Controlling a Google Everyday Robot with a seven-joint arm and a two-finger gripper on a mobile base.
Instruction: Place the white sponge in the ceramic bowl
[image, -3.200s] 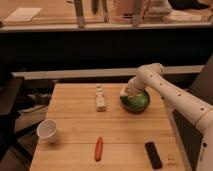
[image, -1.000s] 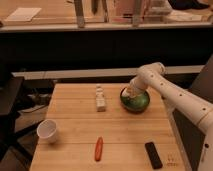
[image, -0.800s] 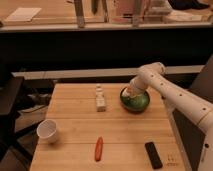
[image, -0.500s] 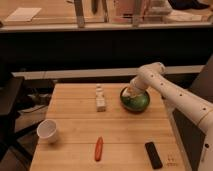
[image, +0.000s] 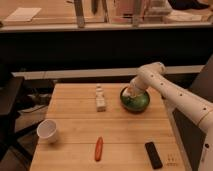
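- Right now the tool (image: 133, 93) sits low over the ceramic bowl (image: 135, 101), at the bowl's 11 o'clock rim, with the white arm (image: 172, 94) reaching in from 3 o'clock
- Whether the tool is spread or pressed together, I cannot tell
- A pale patch at the tool's tip may be the white sponge (image: 131, 92), inside the bowl's mouth; held or resting, I cannot tell
- The bowl stands on the wooden counter (image: 75, 120), toward 1 o'clock of its middle
- A tall white blocky thing (image: 100, 99) stands at the bowl's 9 o'clock, apart from it
- A white cup (image: 48, 131) is at the counter's 8 o'clock
- An orange-red stick (image: 98, 148) lies at 6 o'clock, and a black remote (image: 153, 154) at 5 o'clock
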